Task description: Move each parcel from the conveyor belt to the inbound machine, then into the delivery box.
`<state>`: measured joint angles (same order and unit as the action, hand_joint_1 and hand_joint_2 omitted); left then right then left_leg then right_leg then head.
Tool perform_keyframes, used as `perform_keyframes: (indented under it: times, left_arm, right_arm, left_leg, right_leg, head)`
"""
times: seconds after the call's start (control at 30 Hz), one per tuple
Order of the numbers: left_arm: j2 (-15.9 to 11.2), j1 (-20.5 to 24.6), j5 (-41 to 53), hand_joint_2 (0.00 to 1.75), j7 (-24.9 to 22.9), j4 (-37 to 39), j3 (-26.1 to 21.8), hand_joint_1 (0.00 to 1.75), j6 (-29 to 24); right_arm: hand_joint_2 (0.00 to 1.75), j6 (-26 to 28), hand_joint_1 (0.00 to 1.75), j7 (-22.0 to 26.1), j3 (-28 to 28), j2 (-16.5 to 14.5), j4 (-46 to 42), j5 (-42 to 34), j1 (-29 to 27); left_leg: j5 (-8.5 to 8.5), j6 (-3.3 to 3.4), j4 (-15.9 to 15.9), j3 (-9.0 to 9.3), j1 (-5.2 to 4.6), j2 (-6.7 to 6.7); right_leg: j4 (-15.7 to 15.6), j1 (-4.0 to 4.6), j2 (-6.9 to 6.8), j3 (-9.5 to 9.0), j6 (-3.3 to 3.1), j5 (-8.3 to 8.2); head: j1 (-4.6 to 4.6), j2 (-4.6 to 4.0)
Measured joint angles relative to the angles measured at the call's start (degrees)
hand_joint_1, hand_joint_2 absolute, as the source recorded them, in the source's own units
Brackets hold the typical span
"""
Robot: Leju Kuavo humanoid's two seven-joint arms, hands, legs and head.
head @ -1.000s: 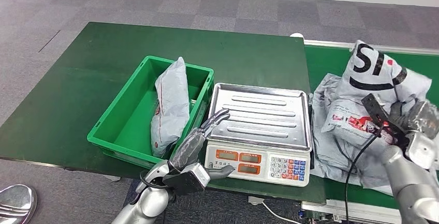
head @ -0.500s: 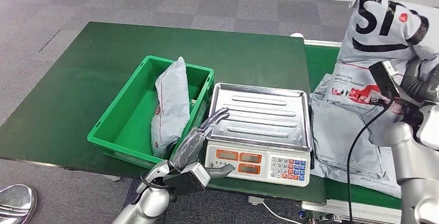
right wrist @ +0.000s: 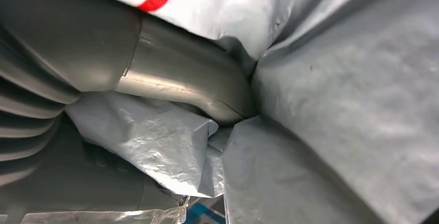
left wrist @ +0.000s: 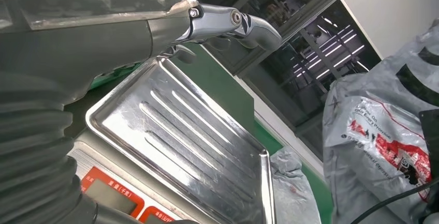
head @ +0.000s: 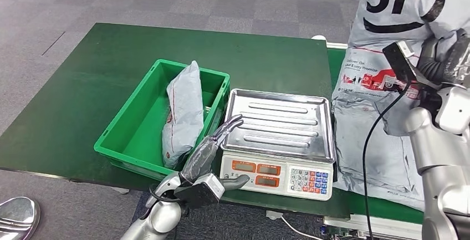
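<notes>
Right hand (head: 443, 65) gripped the grey mailer bag (head: 396, 24) above the conveyor belt (head: 339, 62), presumably bound for the weighing scale (head: 280, 123). Left hand (head: 213, 146) hovered open, empty, beside its pan.

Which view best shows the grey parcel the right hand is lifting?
The head view: the grey parcel hangs whole from the right hand above the conveyor belt, its black and red print readable. The left wrist view catches part of it beyond the scale tray. The right wrist view shows crumpled grey film pressed against the thumb.
</notes>
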<state>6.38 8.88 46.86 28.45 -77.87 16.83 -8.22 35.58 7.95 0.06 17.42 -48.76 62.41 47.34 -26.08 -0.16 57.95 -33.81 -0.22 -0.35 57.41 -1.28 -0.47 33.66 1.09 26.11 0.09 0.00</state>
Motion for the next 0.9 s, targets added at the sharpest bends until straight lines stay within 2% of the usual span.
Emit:
perform_keyframes:
  times: [0.17,0.3,0.67,0.8,0.9]
  left_arm:
    - [0.0,0.0,0.0,1.75,0.0,0.5,0.0,0.0,-0.2]
    - [-0.2,0.1,0.0,1.75,-0.1,0.9,0.0,0.0,-0.8]
    - [-0.6,-0.3,0.0,1.75,-0.7,1.3,0.0,0.0,-1.7]
    - [-0.7,-0.7,0.0,1.75,-0.8,0.9,0.0,0.0,-1.9]
    - [-0.8,-0.9,0.0,1.75,-0.8,0.7,0.0,0.0,-1.9]
  right_arm:
    - [1.75,1.4,1.75,2.3,0.1,-0.1,0.6,-4.7,0.0]
    - [1.75,-0.5,1.75,2.8,0.7,0.1,2.6,-6.1,0.7]
    - [1.75,-3.3,1.75,1.6,2.2,-0.7,5.0,-5.6,1.9]
    - [1.75,-4.1,1.66,1.5,3.0,-0.8,5.0,-5.5,2.2]
    - [1.75,-4.2,1.67,1.4,3.1,-1.0,5.1,-5.4,2.5]
  left_leg:
    - [0.0,0.0,0.0,-0.01,-0.01,0.01]
    - [0.0,0.01,0.0,-0.01,-0.01,0.01]
    - [0.01,0.0,0.0,-0.03,0.01,-0.02]
    - [0.01,0.01,0.0,-0.04,0.0,-0.02]
    - [0.01,0.01,0.0,-0.05,0.0,-0.05]
  right_leg:
    - [0.0,-0.01,0.01,0.02,0.0,0.0]
    - [0.0,-0.01,0.01,0.01,0.0,0.0]
    - [0.0,0.01,-0.02,0.01,0.0,0.0]
    - [0.0,0.0,-0.02,0.02,0.0,0.0]
    - [0.0,0.0,-0.05,0.01,0.0,0.0]
  head:
    - [0.0,0.0]
    - [0.0,0.0]
    - [0.0,0.01]
    - [0.0,0.0]
    - [0.0,0.0]
